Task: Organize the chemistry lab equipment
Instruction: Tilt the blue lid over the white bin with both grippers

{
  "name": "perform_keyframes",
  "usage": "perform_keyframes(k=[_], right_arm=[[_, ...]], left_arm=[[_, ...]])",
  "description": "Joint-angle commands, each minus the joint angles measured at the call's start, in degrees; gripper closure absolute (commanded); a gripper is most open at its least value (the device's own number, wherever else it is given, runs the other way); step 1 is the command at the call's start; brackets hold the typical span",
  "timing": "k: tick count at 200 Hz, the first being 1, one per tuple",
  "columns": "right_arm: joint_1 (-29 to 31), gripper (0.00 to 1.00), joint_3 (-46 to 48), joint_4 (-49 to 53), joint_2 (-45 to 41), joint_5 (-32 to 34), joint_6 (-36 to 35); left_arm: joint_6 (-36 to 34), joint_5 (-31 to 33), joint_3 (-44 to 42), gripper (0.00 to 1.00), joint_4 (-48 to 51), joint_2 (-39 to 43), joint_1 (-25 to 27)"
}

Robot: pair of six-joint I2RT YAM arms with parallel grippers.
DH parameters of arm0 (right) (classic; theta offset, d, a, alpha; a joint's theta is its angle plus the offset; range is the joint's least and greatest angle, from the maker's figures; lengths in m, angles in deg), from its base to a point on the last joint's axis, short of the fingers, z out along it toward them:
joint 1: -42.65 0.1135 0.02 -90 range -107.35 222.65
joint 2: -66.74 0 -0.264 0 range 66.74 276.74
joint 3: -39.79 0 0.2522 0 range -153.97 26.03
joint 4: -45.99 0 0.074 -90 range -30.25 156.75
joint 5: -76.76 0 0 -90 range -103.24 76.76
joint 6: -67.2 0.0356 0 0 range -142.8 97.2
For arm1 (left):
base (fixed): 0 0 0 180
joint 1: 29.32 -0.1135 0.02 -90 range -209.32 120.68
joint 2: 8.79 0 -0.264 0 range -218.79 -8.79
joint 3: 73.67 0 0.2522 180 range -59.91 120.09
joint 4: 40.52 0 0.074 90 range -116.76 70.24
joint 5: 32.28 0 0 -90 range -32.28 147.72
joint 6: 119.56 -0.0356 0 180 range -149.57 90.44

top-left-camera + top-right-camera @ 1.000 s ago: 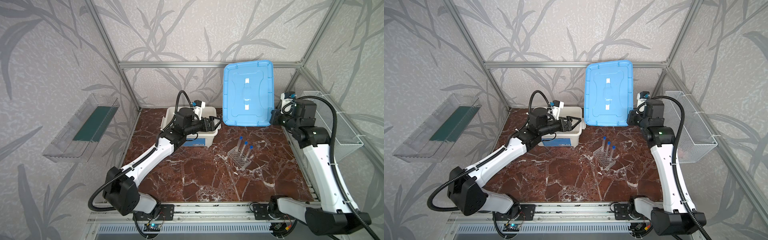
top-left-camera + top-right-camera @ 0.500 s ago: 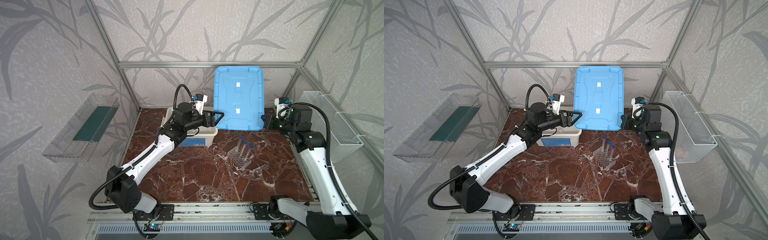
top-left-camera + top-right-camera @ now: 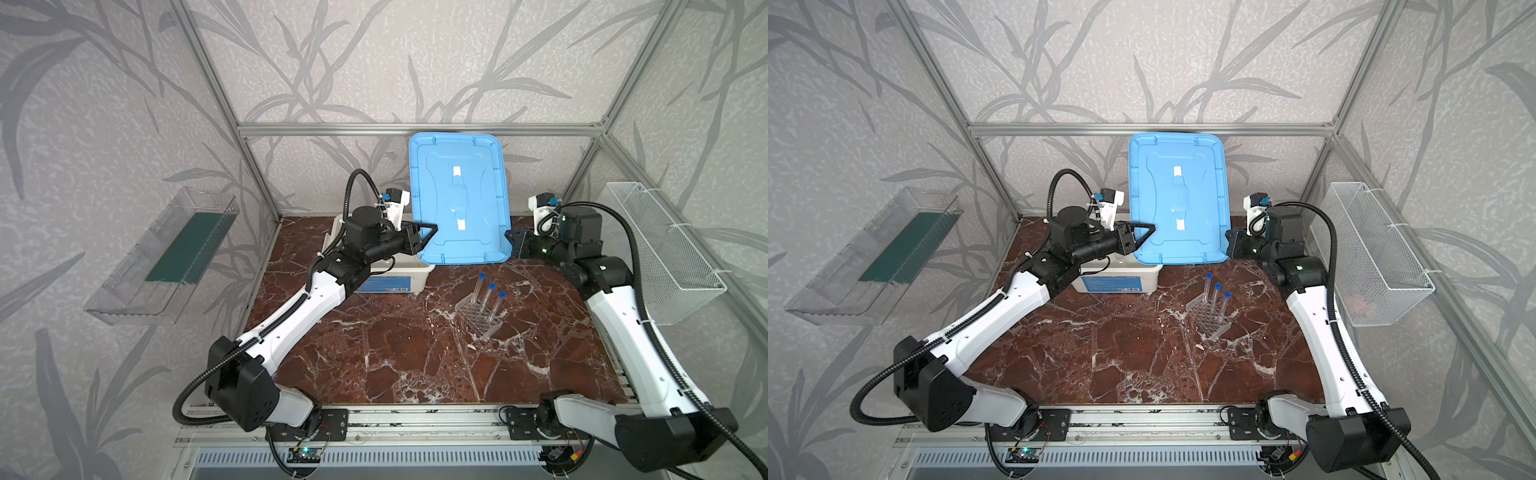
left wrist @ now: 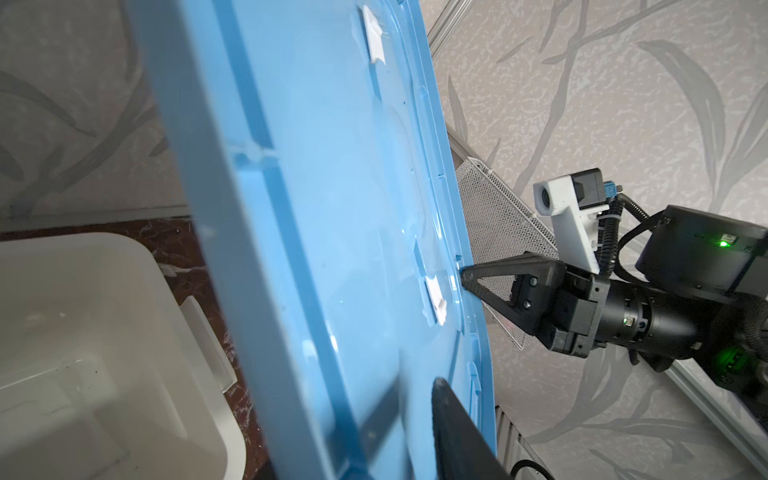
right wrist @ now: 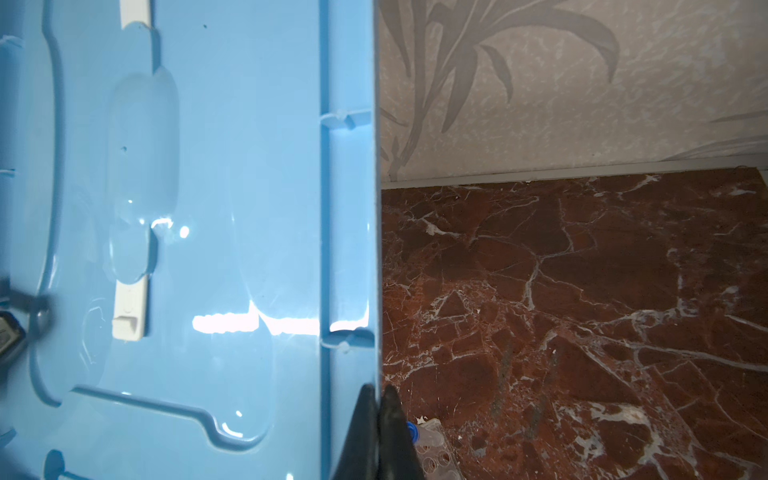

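Red marble tabletop [image 3: 374,353], leaf-print walls [image 3: 415,62]; R tool [image 3: 510,241] pinches blue lid [image 3: 457,199], L tool [image 3: 432,232] grip unclear.

The surface [image 3: 395,357] is dark red-brown marble streaked with white veins. A white tub [image 3: 409,272], open at the top, stands on it beneath the left fingers [image 3: 428,227]. A clear rack [image 3: 478,320] holding three blue-capped tubes [image 3: 485,293] sits on the surface farther forward. It lies between the two sets of fingers, nearer the right fingers [image 3: 515,245] and apart from the tub.
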Motion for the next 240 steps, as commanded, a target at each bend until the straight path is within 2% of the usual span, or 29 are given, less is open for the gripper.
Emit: perform_keyframes(k=[1,18,30,34,44,55,67,71,106,136,175,207,240], right_arm=[[2.2,1.0,0.0,-5.0,1.3,0.6,0.5],[4.3,0.99,-0.5,-6.2,3.1,1.2,0.7],[5.3,0.88,-1.3,-6.8,4.9,0.5,1.3],[5.5,0.81,-1.6,-7.0,5.6,-0.1,1.5],[5.8,0.55,-3.1,-6.6,7.7,-1.5,2.6],[6.0,0.38,-5.8,-5.1,10.3,-2.9,3.7],[6.6,0.07,-8.0,-4.1,12.1,-3.0,4.3],[6.9,0.03,-8.3,-4.3,12.3,-2.9,4.4],[7.7,0.01,-12.3,-6.6,13.3,-5.6,6.9],[8.0,0.01,-21.6,-2.6,17.0,-8.6,10.5],[9.6,0.01,-35.6,3.3,22.6,-8.5,13.7],[10.7,0.01,-44.6,5.1,27.2,-9.5,15.3],[12.1,0.01,-51.5,8.3,32.4,-10.5,15.1]], left_arm=[[-3.2,1.4,0.9,0.73,3.8,2.8,-0.2],[-4.9,2.7,1.2,0.78,6.5,3.7,-0.4],[-6.2,4.2,1.3,0.82,8.4,4.7,-0.5],[-6.8,5.0,1.3,0.84,9.3,5.0,-0.5],[-8.9,7.8,1.8,0.88,12.1,6.0,-0.7],[-12.4,11.9,3.4,0.93,16.8,6.9,-0.9],[-17.1,17.7,5.6,0.95,22.3,8.1,-0.9],[-18.2,19.3,6.0,0.96,23.6,8.3,-0.9],[-29.9,32.8,10.3,0.98,31.8,11.3,-1.0],[-42.2,46.1,13.3,0.98,36.3,11.1,-0.7],[-58.7,61.7,9.0,0.98,34.4,11.5,2.5],[-65.0,68.9,5.1,0.98,32.4,11.7,6.5],[-65.1,72.2,3.5,0.97,33.1,10.7,9.5]])
